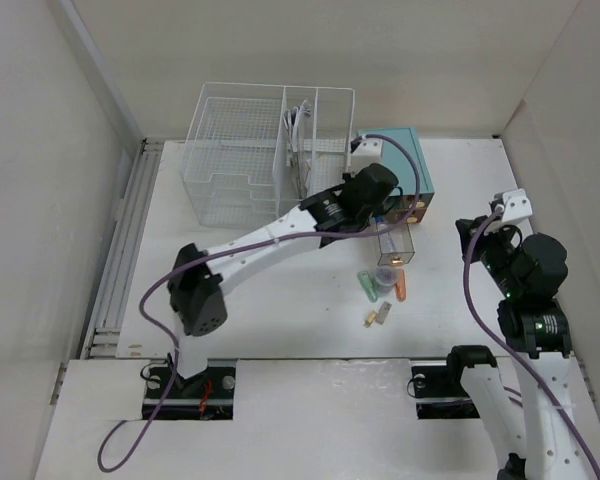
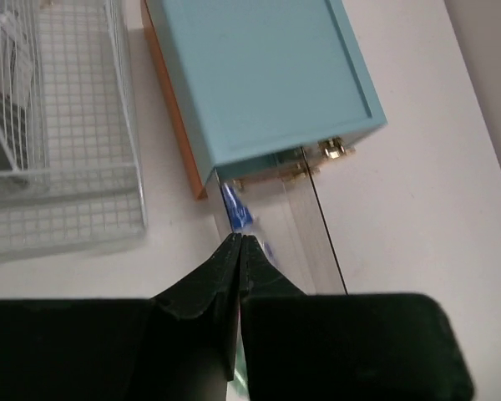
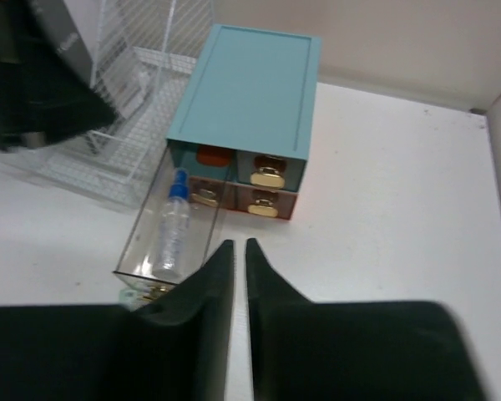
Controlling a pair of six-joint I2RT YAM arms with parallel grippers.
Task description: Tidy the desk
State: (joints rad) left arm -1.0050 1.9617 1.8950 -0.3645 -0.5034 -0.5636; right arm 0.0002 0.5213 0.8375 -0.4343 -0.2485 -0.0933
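A spray bottle (image 3: 174,224) lies in the clear drawer (image 3: 177,242) pulled from the teal box (image 3: 246,92). The left gripper (image 2: 240,242) hovers there, fingers together on nothing; the right gripper (image 3: 235,251) waits nearly closed. Small items (image 1: 383,288) remain loose mid-desk (image 1: 280,310), so tidying looks partly done.

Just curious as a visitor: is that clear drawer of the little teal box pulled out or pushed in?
Pulled out. The clear drawer sticks out in front of the teal box, with a small spray bottle lying inside it.

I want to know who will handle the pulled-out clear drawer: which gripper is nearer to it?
Left. The left gripper hangs right over the clear drawer in front of the teal box. The right gripper sits back to the drawer's right, pointed at it across bare desk.
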